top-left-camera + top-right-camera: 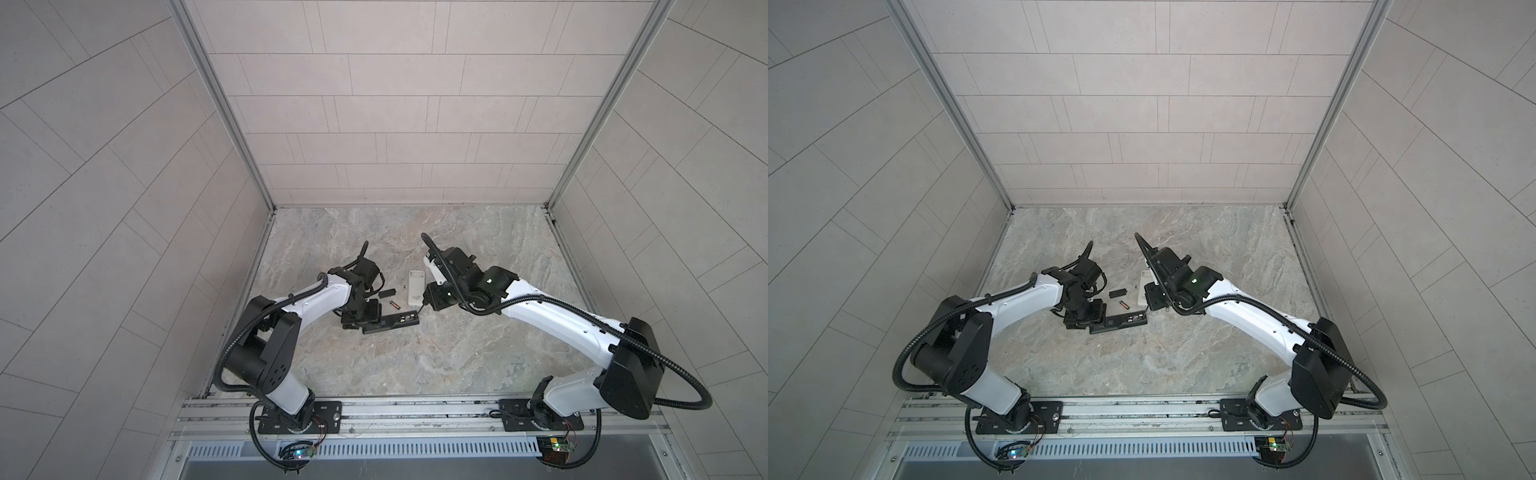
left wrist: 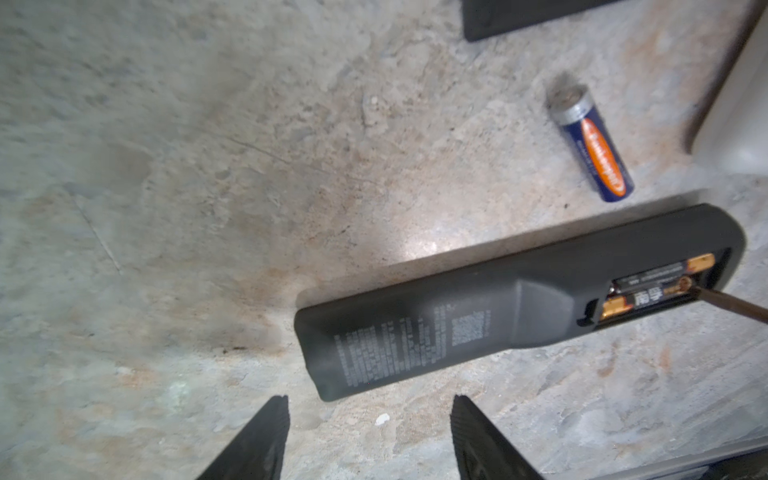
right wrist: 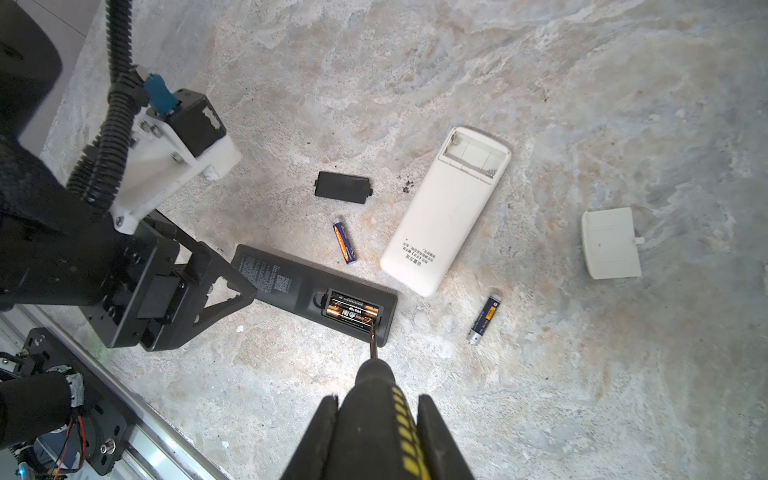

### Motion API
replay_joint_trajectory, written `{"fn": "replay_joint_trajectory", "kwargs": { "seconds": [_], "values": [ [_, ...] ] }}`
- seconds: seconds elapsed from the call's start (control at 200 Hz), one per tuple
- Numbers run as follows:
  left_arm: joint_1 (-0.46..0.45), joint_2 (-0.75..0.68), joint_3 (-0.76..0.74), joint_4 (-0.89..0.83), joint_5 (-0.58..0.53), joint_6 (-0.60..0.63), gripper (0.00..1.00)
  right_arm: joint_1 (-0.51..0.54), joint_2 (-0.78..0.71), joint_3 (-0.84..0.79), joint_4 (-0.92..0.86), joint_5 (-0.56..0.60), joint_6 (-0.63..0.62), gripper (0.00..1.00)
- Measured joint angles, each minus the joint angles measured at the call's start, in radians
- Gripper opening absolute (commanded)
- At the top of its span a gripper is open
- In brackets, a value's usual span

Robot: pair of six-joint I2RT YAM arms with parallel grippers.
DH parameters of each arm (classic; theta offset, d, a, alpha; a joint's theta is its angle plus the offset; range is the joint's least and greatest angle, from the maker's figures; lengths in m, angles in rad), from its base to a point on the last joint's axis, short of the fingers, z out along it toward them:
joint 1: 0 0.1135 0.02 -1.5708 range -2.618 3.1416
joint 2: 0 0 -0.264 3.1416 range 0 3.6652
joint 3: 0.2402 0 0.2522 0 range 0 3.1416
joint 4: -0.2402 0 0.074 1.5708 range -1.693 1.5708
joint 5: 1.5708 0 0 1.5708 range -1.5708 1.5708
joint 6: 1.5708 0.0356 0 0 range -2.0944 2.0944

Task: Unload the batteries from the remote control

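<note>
1. The counter [image 1: 415,361] was a grey, marble-veined slab with rusty-brown patches. The right wrist view showed it scuffed and flecked with dark crumbs.
2. Pale tiled walls [image 1: 374,104] closed it in on three sides, with aluminium posts [image 1: 224,108] at the far corners.
3. A metal rail [image 1: 415,411] ran along the near edge and carried both arm bases.
4. The black remote [image 3: 282,280] lay back-up near the middle of the counter with its compartment uncovered. Two batteries [image 3: 353,309], black with gold ends, sat side by side inside it.
5. The right fingers [image 3: 440,440] were clamped on the black-and-yellow handle of the screwdriver [image 3: 378,415]. Its tip reached into the compartment at one end of the batteries.
6. The left fingers [image 2: 266,440] stood apart and held nothing. They were low over the counter, with the black remote's other end just ahead of their gap.
7. The white remote [image 3: 440,216] lay back-up just beyond the black one, with its compartment bare.
8. A blue battery [image 3: 345,243] lay loose on the counter between the two remotes. A dark battery [image 3: 484,316] lay on the white remote's other side.
9. The black cover [image 3: 343,188] lay just beyond the blue battery. The white cover [image 3: 609,243] lay well apart, past the dark battery.
</note>
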Motion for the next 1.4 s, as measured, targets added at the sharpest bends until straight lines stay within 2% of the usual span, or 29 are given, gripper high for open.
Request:
{"fn": "replay_joint_trajectory", "kwargs": {
  "seconds": [0.36, 0.5, 0.781, 0.866, 1.011, 1.156, 1.401],
  "values": [
    [0.009, 0.058, 0.000, 0.037, 0.005, 0.015, 0.64, 0.000, 0.059, 0.073, -0.054, 0.005, 0.031, 0.05],
    [0.023, 0.066, -0.003, 0.055, 0.021, 0.019, 0.60, -0.001, 0.060, 0.076, -0.059, 0.004, 0.042, 0.05],
    [0.034, 0.070, -0.014, 0.066, 0.056, 0.021, 0.58, -0.009, 0.055, 0.057, -0.034, 0.003, 0.093, 0.05],
    [0.037, 0.070, -0.018, 0.071, 0.061, 0.018, 0.53, -0.016, 0.040, 0.032, -0.011, 0.000, 0.118, 0.05],
    [0.047, 0.070, -0.022, 0.071, 0.066, 0.019, 0.49, -0.026, 0.015, -0.005, 0.017, -0.005, 0.156, 0.04],
    [0.061, 0.070, -0.024, 0.064, 0.079, 0.019, 0.40, -0.039, -0.007, -0.042, 0.050, -0.014, 0.191, 0.04],
    [0.072, 0.071, -0.023, 0.049, 0.081, 0.019, 0.34, -0.098, -0.054, -0.130, 0.132, -0.081, 0.229, 0.04]
  ]
}}
